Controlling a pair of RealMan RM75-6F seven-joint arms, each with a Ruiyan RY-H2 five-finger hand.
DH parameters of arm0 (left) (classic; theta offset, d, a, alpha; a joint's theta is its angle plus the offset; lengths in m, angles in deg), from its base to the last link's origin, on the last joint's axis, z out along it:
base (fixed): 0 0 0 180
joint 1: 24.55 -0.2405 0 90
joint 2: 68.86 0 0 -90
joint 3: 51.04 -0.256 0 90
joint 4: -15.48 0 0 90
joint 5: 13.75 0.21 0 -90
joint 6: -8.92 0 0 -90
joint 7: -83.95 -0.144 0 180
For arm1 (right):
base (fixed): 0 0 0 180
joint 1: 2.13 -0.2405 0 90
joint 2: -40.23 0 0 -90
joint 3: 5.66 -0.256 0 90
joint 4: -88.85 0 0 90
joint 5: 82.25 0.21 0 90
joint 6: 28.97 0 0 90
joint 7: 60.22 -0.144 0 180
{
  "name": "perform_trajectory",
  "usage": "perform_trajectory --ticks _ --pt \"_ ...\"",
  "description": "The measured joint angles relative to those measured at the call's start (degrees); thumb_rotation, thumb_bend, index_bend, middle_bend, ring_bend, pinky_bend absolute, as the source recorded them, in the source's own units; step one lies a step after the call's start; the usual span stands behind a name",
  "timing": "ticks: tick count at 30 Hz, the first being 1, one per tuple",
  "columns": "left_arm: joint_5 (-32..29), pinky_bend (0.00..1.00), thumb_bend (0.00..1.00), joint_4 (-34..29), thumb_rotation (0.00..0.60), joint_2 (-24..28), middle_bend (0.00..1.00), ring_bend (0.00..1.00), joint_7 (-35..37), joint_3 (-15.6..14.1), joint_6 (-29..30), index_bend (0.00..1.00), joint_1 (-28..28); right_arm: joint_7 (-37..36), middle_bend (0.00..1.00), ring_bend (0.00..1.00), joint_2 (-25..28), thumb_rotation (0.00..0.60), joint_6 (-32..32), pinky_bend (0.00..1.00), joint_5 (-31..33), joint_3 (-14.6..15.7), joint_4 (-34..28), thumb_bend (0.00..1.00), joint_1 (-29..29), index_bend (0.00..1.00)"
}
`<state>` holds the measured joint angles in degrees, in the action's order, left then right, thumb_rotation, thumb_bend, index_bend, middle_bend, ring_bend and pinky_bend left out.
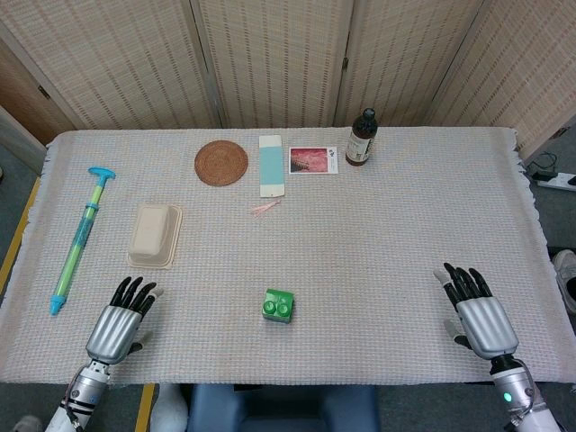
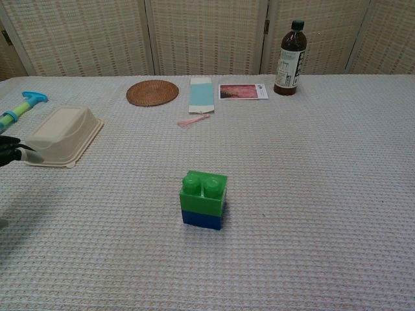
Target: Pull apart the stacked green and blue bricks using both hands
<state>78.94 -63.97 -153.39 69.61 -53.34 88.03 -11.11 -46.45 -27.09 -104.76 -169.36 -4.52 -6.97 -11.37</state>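
Observation:
A green brick (image 2: 204,192) sits stacked on a blue brick (image 2: 201,219) near the table's front middle; in the head view only the green brick (image 1: 279,306) shows from above. My left hand (image 1: 121,319) rests at the front left, fingers apart, holding nothing, well left of the stack. Its dark fingertips (image 2: 13,150) just enter the chest view at the left edge. My right hand (image 1: 477,310) lies at the front right, fingers spread and empty, far right of the stack.
A beige container (image 1: 156,234) lies ahead of the left hand, a blue-green pump toy (image 1: 79,236) along the left edge. At the back stand a woven coaster (image 1: 220,163), a pale card (image 1: 272,165), a photo card (image 1: 313,160) and a dark bottle (image 1: 361,138).

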Motion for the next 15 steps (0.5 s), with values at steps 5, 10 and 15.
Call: perform_trajectory --ticks 5,10,15 --pt "1.3 0.0 0.28 0.3 0.6 -0.2 0.18 0.02 0.3 -0.6 0.7 0.18 0.0 0.0 0.0 0.0 0.0 0.6 -0.1 0.0 -0.4 0.3 -0.2 0.41 0.1 0.0" --pt "2.6 0.0 0.28 0.5 0.6 -0.4 0.19 0.05 1.1 -0.8 1.3 0.19 0.2 -0.2 0.0 0.0 0.3 0.6 -0.6 0.0 -1.0 0.6 -0.3 0.41 0.4 0.0" --pt "6.4 0.0 0.28 3.0 0.6 -1.5 0.2 0.07 7.1 -1.4 3.6 0.2 1.0 -0.1 0.0 0.0 0.2 0.6 -1.0 0.0 -1.5 0.6 -0.7 0.41 0.5 0.0"
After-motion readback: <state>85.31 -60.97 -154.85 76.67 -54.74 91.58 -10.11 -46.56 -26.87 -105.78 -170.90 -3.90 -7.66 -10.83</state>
